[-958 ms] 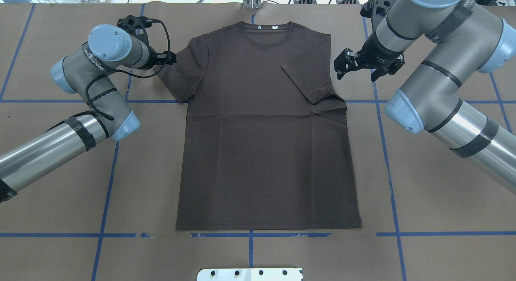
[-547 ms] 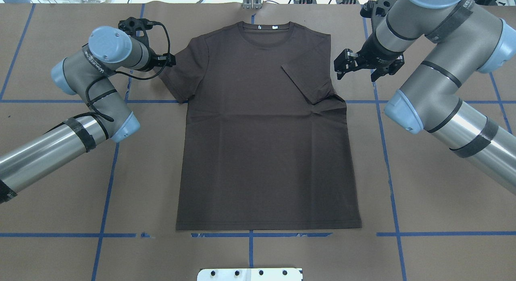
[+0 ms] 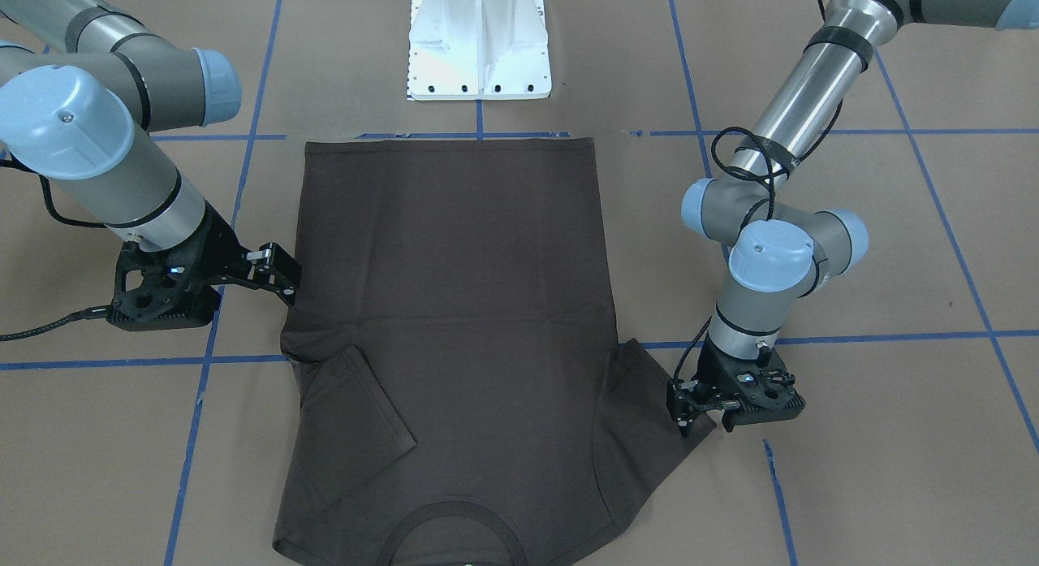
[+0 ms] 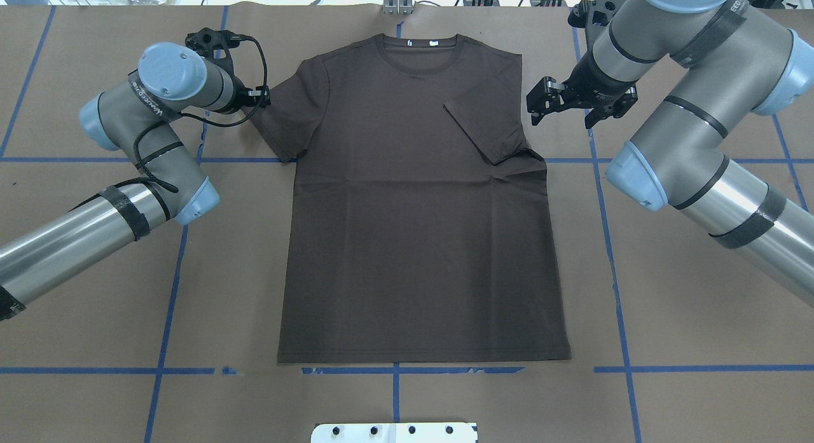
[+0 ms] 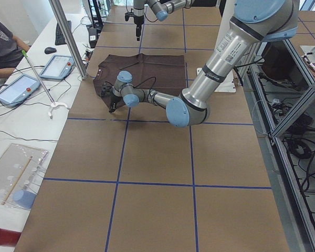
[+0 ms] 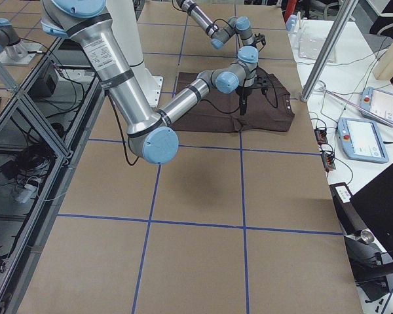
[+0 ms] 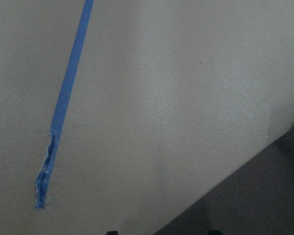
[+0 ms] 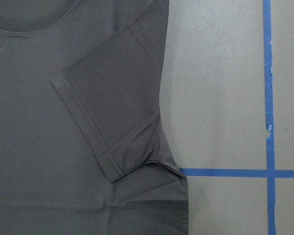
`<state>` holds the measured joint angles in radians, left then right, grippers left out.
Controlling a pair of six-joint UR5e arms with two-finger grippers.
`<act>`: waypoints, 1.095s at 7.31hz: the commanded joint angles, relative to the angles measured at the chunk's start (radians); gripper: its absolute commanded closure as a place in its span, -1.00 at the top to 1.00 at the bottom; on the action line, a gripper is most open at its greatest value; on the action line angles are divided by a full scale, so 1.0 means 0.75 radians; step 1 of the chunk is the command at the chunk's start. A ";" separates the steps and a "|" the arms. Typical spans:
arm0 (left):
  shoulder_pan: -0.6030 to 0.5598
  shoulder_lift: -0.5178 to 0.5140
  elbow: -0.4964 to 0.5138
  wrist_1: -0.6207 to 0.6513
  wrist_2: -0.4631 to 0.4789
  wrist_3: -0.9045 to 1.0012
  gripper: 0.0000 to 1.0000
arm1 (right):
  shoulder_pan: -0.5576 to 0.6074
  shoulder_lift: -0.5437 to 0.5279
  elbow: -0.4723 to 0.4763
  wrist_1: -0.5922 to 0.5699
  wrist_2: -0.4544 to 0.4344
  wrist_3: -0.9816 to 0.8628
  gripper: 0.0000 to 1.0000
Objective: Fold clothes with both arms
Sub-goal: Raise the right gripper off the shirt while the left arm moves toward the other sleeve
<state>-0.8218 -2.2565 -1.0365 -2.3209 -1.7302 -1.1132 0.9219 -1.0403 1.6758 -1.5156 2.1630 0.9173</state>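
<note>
Only the left gripper (image 4: 259,98) has shifted since the earlier overhead frames. It has drawn back a little from over the T-shirt's (image 4: 420,239) spread left sleeve (image 4: 289,115) to that sleeve's outer edge. The right gripper (image 4: 539,104) hangs where it was, just beside the shirt's right shoulder, with its fingers spread apart and holding nothing.

The shirt lies flat on the brown-paper table (image 4: 668,303), unchanged, collar (image 4: 420,46) away from the robot. Its right sleeve (image 4: 486,128) is folded inward over the chest.

From overhead, the left arm's own wrist hides most of the left gripper. Its wrist camera shows only two dark fingertips (image 7: 111,232) set apart at the lower edge, so it appears open. A corner of dark cloth and blue tape (image 7: 71,78) also show there, blurred. The front-facing view cuts off the collar. Both side views show the shirt too small for detail.
</note>
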 commanded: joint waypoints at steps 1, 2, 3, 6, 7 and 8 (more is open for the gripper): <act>0.002 0.000 -0.009 0.002 0.000 -0.001 -0.22 | 0.000 0.000 0.001 0.000 0.000 0.000 1.00; 0.000 0.000 -0.011 0.004 -0.002 -0.001 -0.52 | 0.000 0.000 0.001 0.000 0.000 0.000 1.00; 0.000 -0.002 -0.013 0.008 -0.002 -0.001 -0.77 | 0.000 0.000 0.001 -0.002 0.000 0.000 1.00; 0.000 -0.008 -0.090 0.051 -0.010 -0.005 -1.00 | 0.002 -0.002 -0.001 -0.002 0.000 0.000 1.00; 0.000 -0.030 -0.117 0.106 -0.012 -0.021 -1.00 | 0.000 -0.002 0.001 0.000 0.002 0.000 1.00; 0.002 -0.081 -0.115 0.153 -0.012 -0.055 -1.00 | 0.002 -0.002 0.001 0.002 0.002 0.000 1.00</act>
<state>-0.8220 -2.2829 -1.1130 -2.2491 -1.7385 -1.1312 0.9225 -1.0413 1.6762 -1.5157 2.1639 0.9173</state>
